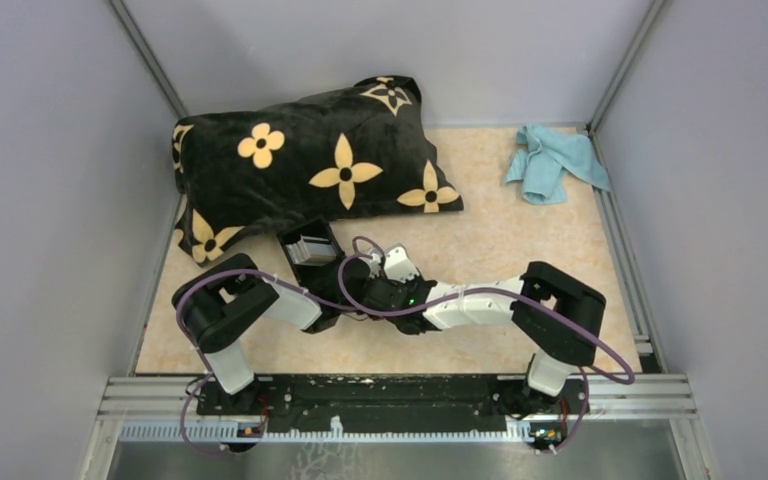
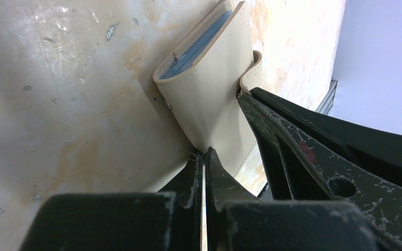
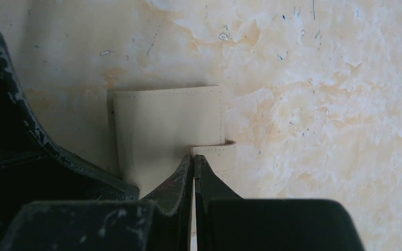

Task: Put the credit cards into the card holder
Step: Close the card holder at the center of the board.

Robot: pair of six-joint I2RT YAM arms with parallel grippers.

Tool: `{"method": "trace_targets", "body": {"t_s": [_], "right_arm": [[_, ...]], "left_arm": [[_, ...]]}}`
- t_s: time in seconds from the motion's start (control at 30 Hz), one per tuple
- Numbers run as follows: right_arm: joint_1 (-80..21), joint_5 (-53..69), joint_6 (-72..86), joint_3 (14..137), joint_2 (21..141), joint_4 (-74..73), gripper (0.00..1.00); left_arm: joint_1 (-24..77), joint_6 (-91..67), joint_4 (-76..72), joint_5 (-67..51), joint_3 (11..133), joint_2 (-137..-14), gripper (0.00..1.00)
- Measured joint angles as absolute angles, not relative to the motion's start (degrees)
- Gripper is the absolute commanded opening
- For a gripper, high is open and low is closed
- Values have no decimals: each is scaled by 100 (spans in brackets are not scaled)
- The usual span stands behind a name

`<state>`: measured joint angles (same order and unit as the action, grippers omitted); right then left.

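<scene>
— What have the jaws got?
— Both pairs are pressed together on the beige card holder. The left gripper (image 2: pixel 205 152) nips its lower edge and the right gripper (image 3: pixel 193 158), just beside it, nips the strap tab (image 3: pixel 217 156).
— Which step is that?
— Getting the card holder open, I'd judge. The next move wants the tab peeled back while the other pair holds steady.
— And the cards?
— Bluish edges at the card holder's far mouth may be its plastic pockets (image 2: pixel 199 47); I can't tell. An open black box sits just beyond the jaws, cards standing in it, with the pillow (image 1: pixel 310 165) behind it. From above, the arms (image 1: pixel 470 305) cover the card holder and the fingertips.
</scene>
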<state>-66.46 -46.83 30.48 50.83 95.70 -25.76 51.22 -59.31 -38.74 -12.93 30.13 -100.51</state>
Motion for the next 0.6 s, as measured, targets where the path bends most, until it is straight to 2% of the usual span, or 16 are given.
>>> {"method": "trace_targets", "body": {"t_s": [0.43,0.6], "right_arm": [[-6267,-4123,2915,5216,9686,-2392,0],[-6250,-4088,3138,4899,9496,-2084,0]], "left_arm": [[5089,-5986,-3970,-1297,2974,-10077,0],[5089,-5979,-4080,-1304,2923,-10084,0]]}}
